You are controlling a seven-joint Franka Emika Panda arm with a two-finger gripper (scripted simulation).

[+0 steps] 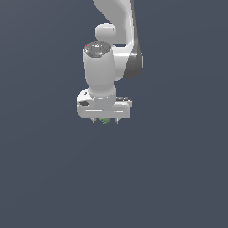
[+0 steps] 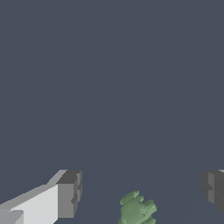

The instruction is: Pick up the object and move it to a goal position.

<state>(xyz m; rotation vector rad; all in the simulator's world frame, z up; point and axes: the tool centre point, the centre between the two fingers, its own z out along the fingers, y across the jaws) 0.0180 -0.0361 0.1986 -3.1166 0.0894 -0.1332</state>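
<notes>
The object is a tiny green lumpy thing (image 1: 105, 120) with a bumpy outline. In the exterior view it peeks out just below the white gripper (image 1: 105, 120), between its two short fingertips. In the wrist view the object (image 2: 138, 209) lies between the two grey finger pads (image 2: 70, 194), closer to the middle, with clear gaps on both sides. The gripper (image 2: 142, 192) is open and touches nothing. The lower part of the object is cut off by the wrist view's edge.
A plain dark grey-blue surface (image 1: 169, 178) fills both views. The white arm (image 1: 113, 26) rises above the gripper toward the top of the exterior view. No other objects show.
</notes>
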